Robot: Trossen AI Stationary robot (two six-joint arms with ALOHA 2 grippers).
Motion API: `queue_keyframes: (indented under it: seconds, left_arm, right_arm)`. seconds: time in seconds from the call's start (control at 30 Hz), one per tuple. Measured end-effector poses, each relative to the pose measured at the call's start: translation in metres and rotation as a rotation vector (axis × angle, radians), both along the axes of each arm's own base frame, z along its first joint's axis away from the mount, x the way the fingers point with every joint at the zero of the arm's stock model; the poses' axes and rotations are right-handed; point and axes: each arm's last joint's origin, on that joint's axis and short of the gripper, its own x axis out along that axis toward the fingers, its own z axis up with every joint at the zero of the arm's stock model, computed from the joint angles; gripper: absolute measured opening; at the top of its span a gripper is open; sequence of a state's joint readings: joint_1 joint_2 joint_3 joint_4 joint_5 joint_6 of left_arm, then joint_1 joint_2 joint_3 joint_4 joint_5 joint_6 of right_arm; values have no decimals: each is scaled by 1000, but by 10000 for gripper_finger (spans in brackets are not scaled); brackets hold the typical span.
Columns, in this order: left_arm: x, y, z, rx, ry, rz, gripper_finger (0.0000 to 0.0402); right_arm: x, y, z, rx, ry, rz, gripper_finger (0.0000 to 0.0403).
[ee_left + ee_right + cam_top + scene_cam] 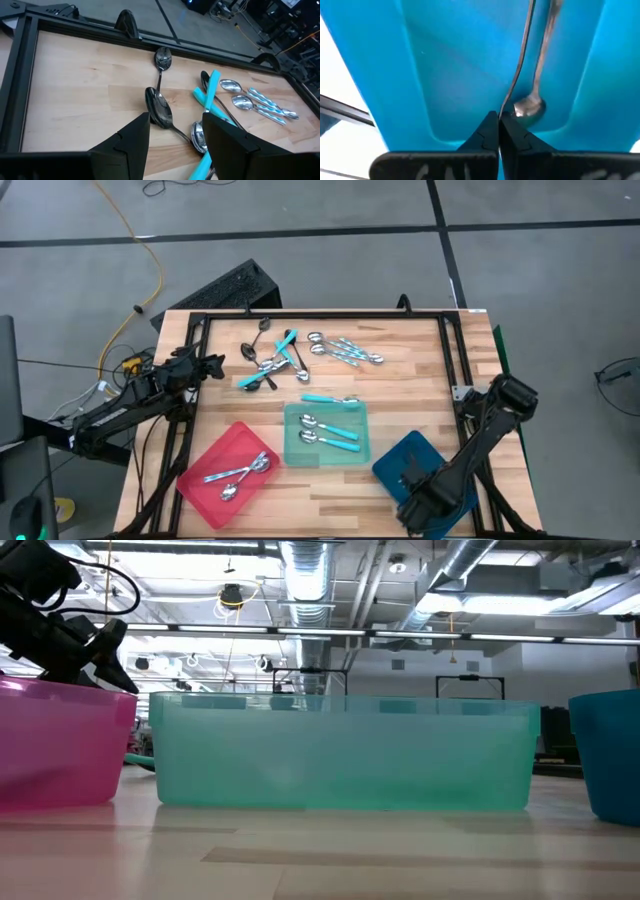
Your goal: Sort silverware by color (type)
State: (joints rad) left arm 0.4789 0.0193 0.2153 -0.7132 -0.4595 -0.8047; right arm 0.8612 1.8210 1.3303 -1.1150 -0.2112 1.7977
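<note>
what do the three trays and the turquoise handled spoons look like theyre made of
The red tray, teal tray and blue tray look like smooth, slightly translucent plastic: light glows through their walls in the low view. The turquoise-handled spoons seem to have shiny metal bowls with matte plastic handles, judging by the mirror glints.

The left arm reaches in low from the left edge of the surface, forearm angled toward the far side. Its left gripper (213, 366) points inward, fingers (131, 140) spread apart with nothing between them. The right arm bends down at the near right corner; the right gripper (420, 498) points downward, fingers (487, 131) pressed together.
</note>
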Motion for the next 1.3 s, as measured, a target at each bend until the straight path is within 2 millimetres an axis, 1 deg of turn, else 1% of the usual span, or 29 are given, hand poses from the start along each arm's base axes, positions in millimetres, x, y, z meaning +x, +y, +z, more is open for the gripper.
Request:
queue_keyframes:
  seconds: [0.33,0.5,0.6,0.8,1.1,1.2,1.3]
  left_arm:
    - [0,0,0,3,2,8,167]
    - [0,0,0,3,2,8,167]
    - [0,0,0,2,1,8,167]
    - [0,0,0,2,1,9,167]
    - [0,0,0,-3,-6,13,167]
    - [0,0,0,-3,-7,13,167]
    - [0,0,0,-3,-6,13,167]
  right_arm:
    - [-2,-5,-30,83,-74,-11,18]
    - [-3,-6,-38,101,-91,-8,18]
    - [-5,-4,-38,108,-97,1,19]
    - [-7,-3,-39,105,-93,10,66]
    - [-6,-3,-39,103,-108,10,106]
    - [-6,-3,-38,98,-115,9,126]
    - [-5,-5,-33,109,-133,19,148]
